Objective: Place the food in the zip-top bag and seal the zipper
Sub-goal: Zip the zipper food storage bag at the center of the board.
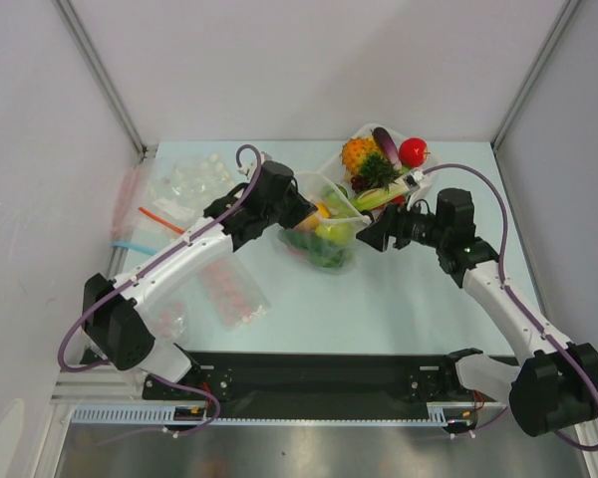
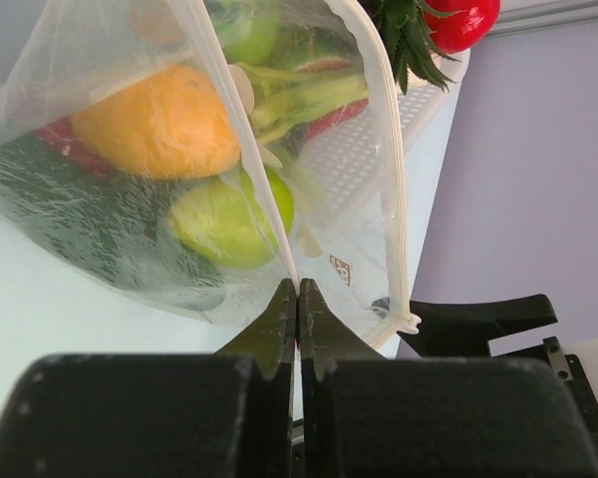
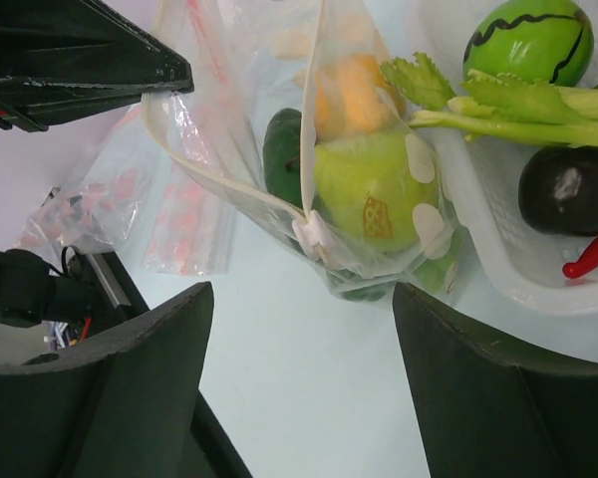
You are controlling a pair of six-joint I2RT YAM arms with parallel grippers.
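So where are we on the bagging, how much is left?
Done: several pieces are in the zip-top bag, among them an orange piece and a green apple. In hand: the left gripper is shut on the bag's rim, holding the mouth open; the right gripper is open and empty. Left: the celery, pineapple and other pieces in the white tray, then the zipper, not yet sealed.

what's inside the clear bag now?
Through the bag: an orange fruit, a light green apple and a dark green vegetable. Whatever lies under them is covered.
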